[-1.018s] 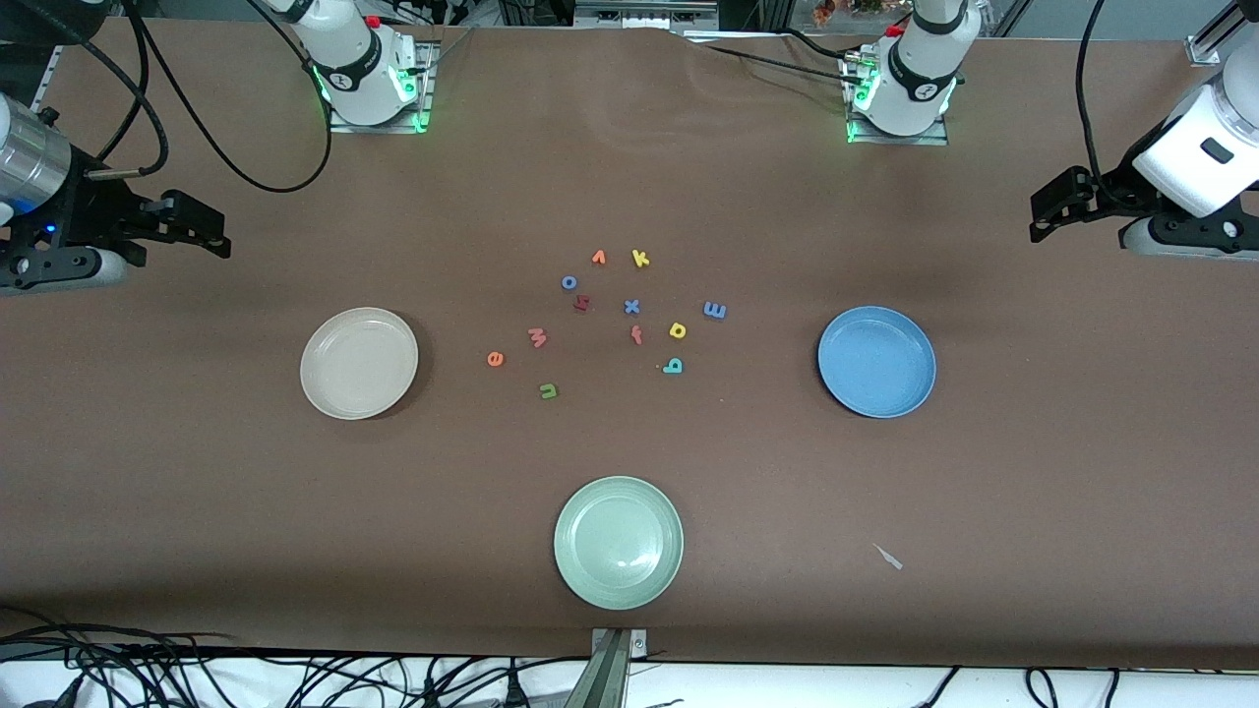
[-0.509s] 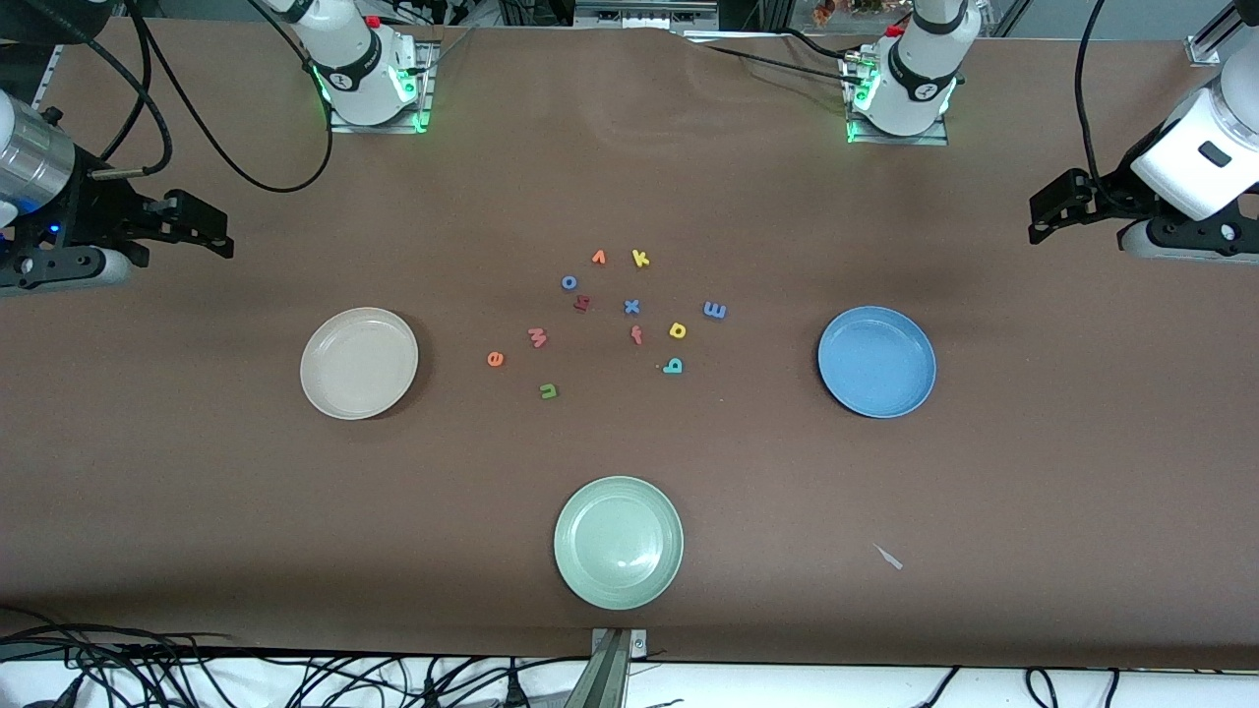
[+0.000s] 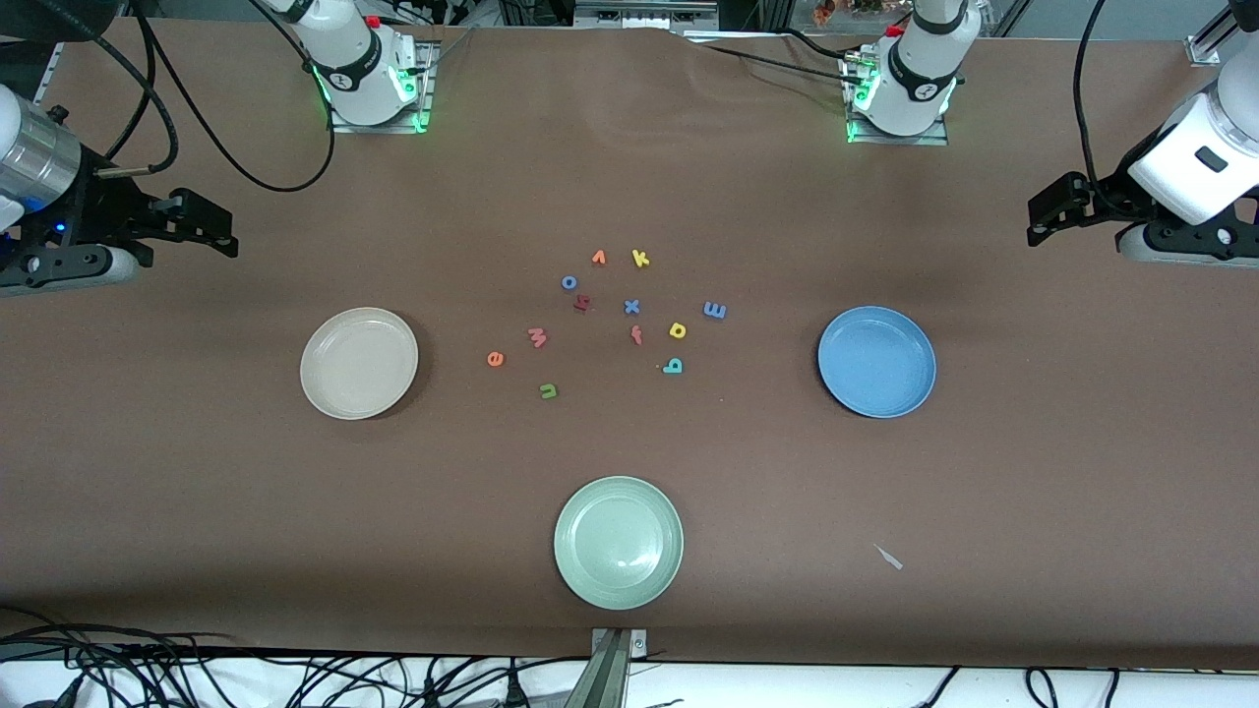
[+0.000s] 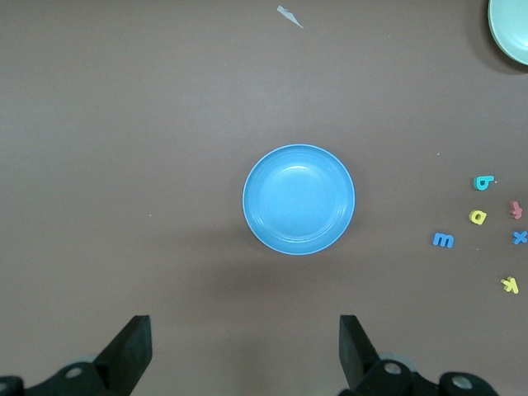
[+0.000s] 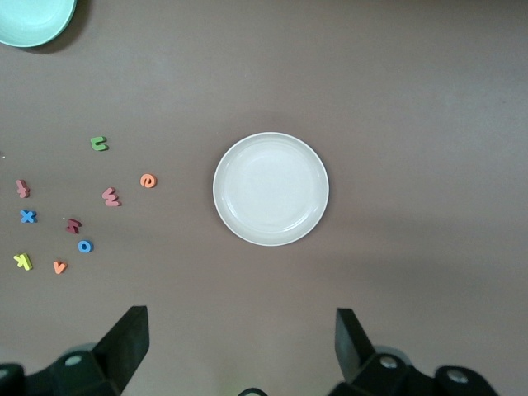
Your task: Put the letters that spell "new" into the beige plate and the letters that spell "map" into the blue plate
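Both hands were empty with fingers spread wide. The left hand [image 3: 1045,218] hung up in the air over the bare table [image 3: 1033,472] at its own arm's end, and the right hand [image 3: 218,234] did the same at the other end, so both arms were basically waiting.

Going outward from the left hand, the blue plate [image 3: 876,361] sat at about 7 o'clock from it, with nothing in it. From the right hand, the beige plate [image 3: 359,363] was at roughly 5 o'clock, also empty.

So nothing was done yet. All six letters lay loose in the cluster between the two plates. The green n [image 3: 549,391], orange e [image 3: 495,359] and pinkish-red w [image 3: 537,337] lay on the beige plate's edge of the pile. The blue m [image 3: 715,310], yellow a [image 3: 678,330] and teal p [image 3: 673,367] lay toward the blue plate; honestly, those last two are so small I'm going by color more than shape.

The pale green plate [image 3: 619,542] at 6 o'clock from the cluster and the leftover letters looked like decoys.
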You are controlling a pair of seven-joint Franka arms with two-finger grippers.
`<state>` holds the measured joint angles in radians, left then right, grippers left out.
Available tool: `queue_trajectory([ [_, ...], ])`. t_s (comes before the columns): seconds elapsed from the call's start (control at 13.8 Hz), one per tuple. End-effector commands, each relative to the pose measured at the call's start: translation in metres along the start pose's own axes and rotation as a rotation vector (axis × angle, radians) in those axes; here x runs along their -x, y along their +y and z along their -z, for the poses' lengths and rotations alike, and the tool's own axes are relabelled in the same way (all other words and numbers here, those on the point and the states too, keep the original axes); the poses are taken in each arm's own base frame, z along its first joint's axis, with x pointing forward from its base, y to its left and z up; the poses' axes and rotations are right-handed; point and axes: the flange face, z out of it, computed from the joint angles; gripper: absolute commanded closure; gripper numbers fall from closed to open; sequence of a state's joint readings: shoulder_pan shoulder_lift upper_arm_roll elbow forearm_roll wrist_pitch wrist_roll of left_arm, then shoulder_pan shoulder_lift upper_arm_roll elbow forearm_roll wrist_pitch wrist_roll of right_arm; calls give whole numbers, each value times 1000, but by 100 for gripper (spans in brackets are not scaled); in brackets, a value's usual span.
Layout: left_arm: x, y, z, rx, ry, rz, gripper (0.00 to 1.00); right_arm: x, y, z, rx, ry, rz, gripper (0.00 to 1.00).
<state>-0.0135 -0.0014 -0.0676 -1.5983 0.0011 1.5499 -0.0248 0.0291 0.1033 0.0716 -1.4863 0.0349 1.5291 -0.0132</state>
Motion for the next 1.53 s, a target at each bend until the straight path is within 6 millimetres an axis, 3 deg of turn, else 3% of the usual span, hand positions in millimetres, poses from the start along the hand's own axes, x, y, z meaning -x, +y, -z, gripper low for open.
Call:
queue_trajectory([
  [0.0, -2, -1, -1, -14, 6, -22, 0, 6, -3, 3, -8, 16, 9, 0],
  [0.36, -1, -1, -1, -14, 6, -22, 0, -12, -47, -29, -33, 11, 26, 0],
  [0.58, -3, -1, -3, -14, 1, -22, 0, -22, -96, -58, -27, 13, -22, 0],
  [0.8, -11, 5, -15, -10, -20, -8, 0, -32, -130, -82, -27, 23, -41, 0],
  [1.02, -34, 23, -50, 3, -80, -36, 0, -42, -153, -116, -20, 19, -58, 0],
  [1.31, -55, 120, -140, -1, -214, -129, 0, -48, -168, -174, -25, 65, -57, 0],
  [1.45, -69, 149, -181, 24, -203, 36, 0, -54, -177, -209, 40, 55, -61, 0],
])
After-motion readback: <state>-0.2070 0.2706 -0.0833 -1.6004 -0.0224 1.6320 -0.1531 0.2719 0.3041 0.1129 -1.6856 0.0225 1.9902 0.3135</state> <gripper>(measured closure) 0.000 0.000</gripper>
